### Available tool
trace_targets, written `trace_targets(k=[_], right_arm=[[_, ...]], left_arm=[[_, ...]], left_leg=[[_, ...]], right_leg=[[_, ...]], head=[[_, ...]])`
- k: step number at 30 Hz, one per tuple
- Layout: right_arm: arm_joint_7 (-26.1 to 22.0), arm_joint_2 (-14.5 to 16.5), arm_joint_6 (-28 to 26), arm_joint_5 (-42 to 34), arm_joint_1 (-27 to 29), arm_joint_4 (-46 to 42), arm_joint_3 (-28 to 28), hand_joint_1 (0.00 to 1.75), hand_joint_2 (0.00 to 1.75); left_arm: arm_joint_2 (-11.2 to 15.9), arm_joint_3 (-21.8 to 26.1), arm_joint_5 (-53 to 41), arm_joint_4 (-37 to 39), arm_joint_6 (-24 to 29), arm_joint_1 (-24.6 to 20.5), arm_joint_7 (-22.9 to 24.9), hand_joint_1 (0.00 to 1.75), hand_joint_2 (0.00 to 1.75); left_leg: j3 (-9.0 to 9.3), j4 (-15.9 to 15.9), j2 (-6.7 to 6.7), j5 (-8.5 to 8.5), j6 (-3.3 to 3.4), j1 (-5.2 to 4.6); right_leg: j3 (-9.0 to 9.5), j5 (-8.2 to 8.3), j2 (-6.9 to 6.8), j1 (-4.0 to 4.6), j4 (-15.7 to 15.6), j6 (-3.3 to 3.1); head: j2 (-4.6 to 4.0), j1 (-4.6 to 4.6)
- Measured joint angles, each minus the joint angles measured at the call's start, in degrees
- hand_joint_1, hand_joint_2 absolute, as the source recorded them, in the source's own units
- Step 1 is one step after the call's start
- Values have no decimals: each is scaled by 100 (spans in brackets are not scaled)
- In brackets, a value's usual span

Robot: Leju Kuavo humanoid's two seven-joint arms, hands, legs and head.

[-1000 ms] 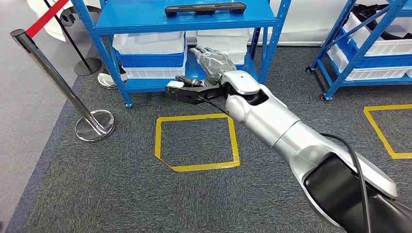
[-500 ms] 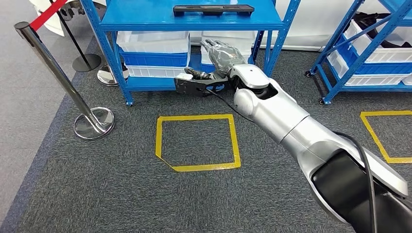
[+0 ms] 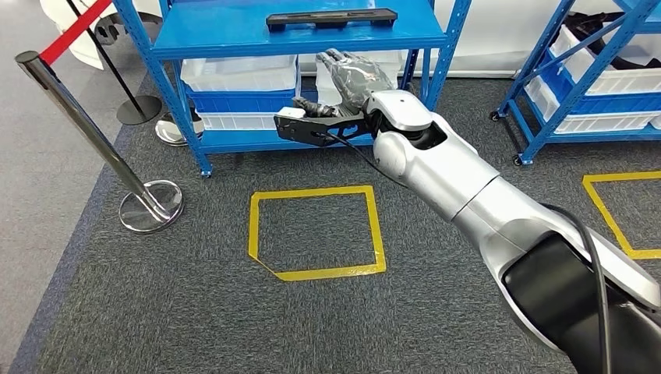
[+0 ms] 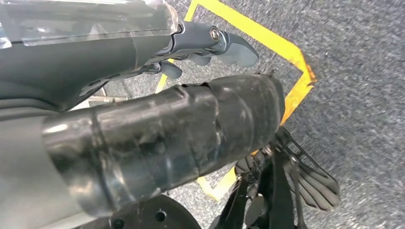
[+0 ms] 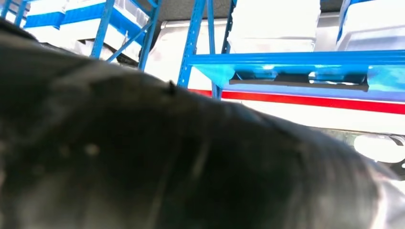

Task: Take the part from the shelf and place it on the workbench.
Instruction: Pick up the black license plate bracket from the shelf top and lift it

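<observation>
The part, a long flat black bar, lies on the upper board of the blue shelf. My right hand reaches forward just below and in front of that board, fingers stretched out, holding nothing and apart from the part. In the right wrist view the part lies on the blue board beyond the dark bulk of my right hand. My left hand hangs over the carpet, thumb and fingers apart, with nothing in it.
White and blue bins fill the shelf's lower level. A chrome post with a red belt stands at the left. A second blue rack is at the right. Yellow tape squares mark the grey carpet.
My right arm has lifted, bringing the hand higher and closer to the upper board. The view has shifted slightly sideways and back.
</observation>
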Motion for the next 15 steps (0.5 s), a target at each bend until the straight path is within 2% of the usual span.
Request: trace_targets(k=[1, 2, 3, 6, 8, 9, 12, 13, 14, 15], right_arm=[[0, 2, 0, 0, -4, 0, 0, 0, 0], [0, 4, 1, 0, -13, 0, 0, 0, 0], [0, 7, 3, 0, -21, -1, 0, 0, 0], [0, 18, 14, 1, -38, -2, 0, 0, 0], [0, 24, 16, 7, -55, -4, 0, 0, 0], [0, 24, 16, 11, -67, -5, 0, 0, 0], [0, 21, 24, 15, -59, -4, 1, 0, 0], [0, 20, 27, 15, -45, -3, 2, 0, 0], [0, 20, 29, 15, -37, -2, 2, 0, 0], [0, 18, 30, 15, -35, -2, 2, 0, 0]], left_arm=[[4, 1, 3, 1, -7, 7, 4, 0, 0], [9, 1, 5, 1, -17, 13, 5, 0, 0], [12, 2, 7, 2, -27, 14, 6, 0, 0], [14, 2, 8, 2, -43, -3, 5, 0, 0], [14, 2, 8, 2, -44, 4, 5, 0, 0], [14, 3, 8, 2, -45, 9, 5, 0, 0], [14, 2, 8, 2, -46, 14, 5, 0, 0], [14, 2, 8, 2, -46, 15, 5, 0, 0], [14, 2, 8, 2, -46, 17, 5, 0, 0], [14, 3, 8, 2, -46, 21, 5, 0, 0]], left_leg=[[163, -387, 4, 224, 1, 6], [335, -744, 4, 358, 14, 0], [452, -986, 3, 416, 45, -7], [559, -1147, -11, 339, 165, -18], [646, -1197, -15, 303, 238, -4], [695, -1217, -15, 282, 271, 4], [808, -1233, -20, 176, 327, -4], [860, -1233, -27, 130, 331, -8], [927, -1233, -36, 79, 331, -15], [1008, -1234, -42, 22, 326, -24]], right_leg=[[43, -55, 1, -8, 18, 26], [71, -108, 5, -2, 45, 61], [88, -146, 9, 6, 56, 95], [111, -171, 10, 34, 69, 171], [36, -207, 9, 19, 261, 211], [-98, -270, 8, 10, 504, 233], [-790, -583, 8, -6, 1508, 280], [-958, -591, 8, -7, 1651, 279], [-1026, -478, 8, -5, 1588, 268], [-995, -248, 9, 3, 1336, 241]], head=[[0, 0], [0, 0], [0, 3], [0, 10], [0, 13], [0, 14], [1, 16], [1, 16], [1, 16], [1, 17]])
